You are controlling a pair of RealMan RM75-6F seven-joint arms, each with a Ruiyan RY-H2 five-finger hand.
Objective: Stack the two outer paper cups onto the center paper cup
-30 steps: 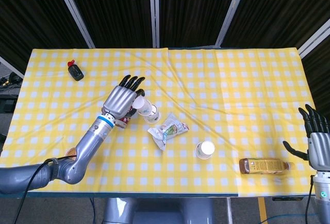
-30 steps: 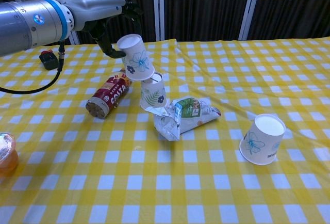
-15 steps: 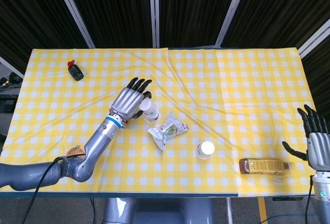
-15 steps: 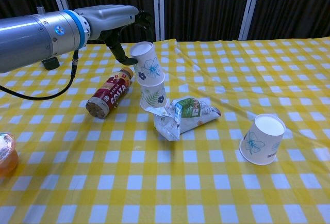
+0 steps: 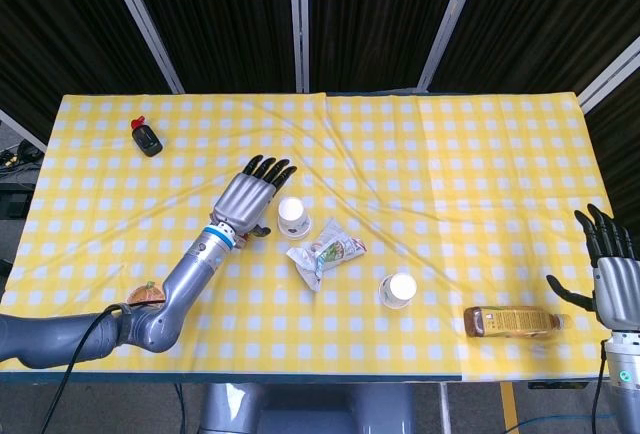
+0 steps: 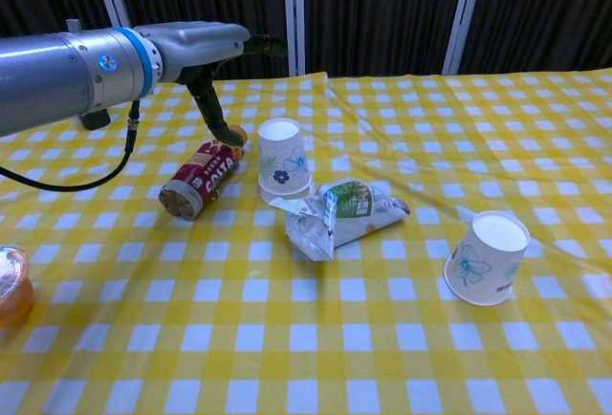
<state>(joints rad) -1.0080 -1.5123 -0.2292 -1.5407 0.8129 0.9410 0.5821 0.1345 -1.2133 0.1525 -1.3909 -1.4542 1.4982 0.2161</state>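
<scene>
A: Where does the stacking stand?

B: One outer cup looks done. The stack of cups (image 6: pixel 284 158) stands upside down near the middle of the table (image 5: pixel 480 154), one cup seated over the centre one, its lower edge just against the crumpled snack bag (image 6: pixel 339 214). The left hand (image 5: pixel 250 201) is just beside the stack, fingers stretched out flat and apart, holding nothing; in the chest view its thumb points down close to the Costa coffee bottle.

A: And the other outer cup?

B: The second cup (image 6: pixel 485 256) sits apart, toward the robot's right, upside down. It has not been picked up.

A: So what does the next move call for?

B: By the look of it, the right hand (image 5: pixel 612 279) takes over. It hangs at the table's right edge, fingers spread, nothing in it. It would need to reach in past the lying tea bottle (image 5: pixel 514 322), grip the cup by its wall without crushing the paper, lift it, and lower it mouth down over the stack. The left arm should clear first.

A: Anything in the containers?

B: The cups are inverted, so their insides are hidden. The bottle holds brown liquid. A small tub (image 6: pixel 13 286) of something orange sits at the near left corner.
</scene>
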